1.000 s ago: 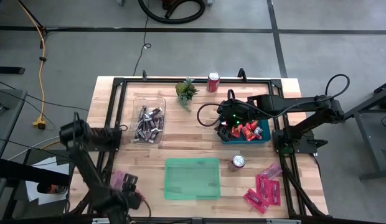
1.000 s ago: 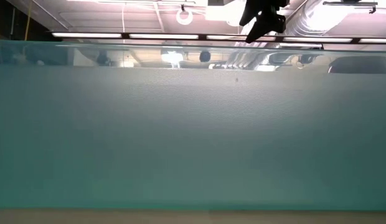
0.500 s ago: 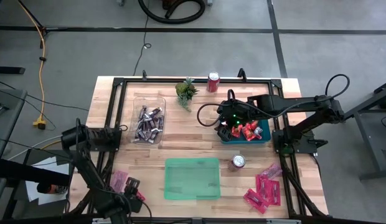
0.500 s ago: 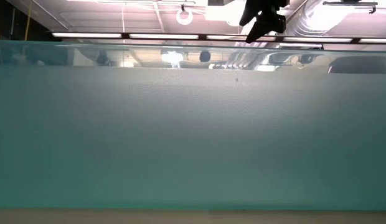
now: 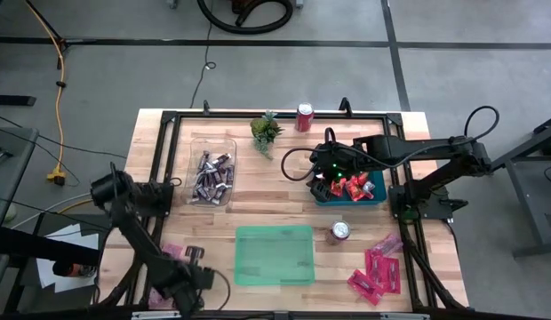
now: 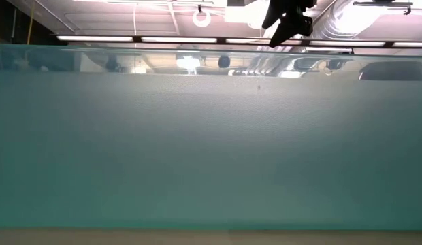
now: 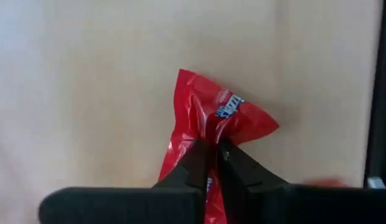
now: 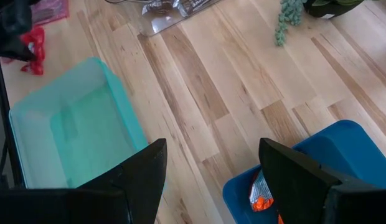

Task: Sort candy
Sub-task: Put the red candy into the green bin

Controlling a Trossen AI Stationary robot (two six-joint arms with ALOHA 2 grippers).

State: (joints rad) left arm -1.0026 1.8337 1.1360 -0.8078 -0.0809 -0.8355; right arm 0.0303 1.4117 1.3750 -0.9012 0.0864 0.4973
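Observation:
A flat pink-red candy packet lies on the wood at the table's near left, and my left gripper is shut on it from above. Another pink-red packet lies beside it. More pink-red packets lie at the near right. Red-orange packets fill a blue tray, and dark bars fill a clear tray. My right gripper hangs open above the blue tray's left end, with nothing between its fingers. My left gripper pinches the middle of the packet between its two fingers, which point straight down. The foil is puckered up into a ridge at the fingertips. The packet's far end spreads out on the wood.
An empty green tray lies at the near middle, and its wall fills the low view. One red can stands right of it, another at the far edge beside a small green plant.
My left gripper has come down onto the pink-red packets at the near left and has shut on one of them. My right arm has kept still.

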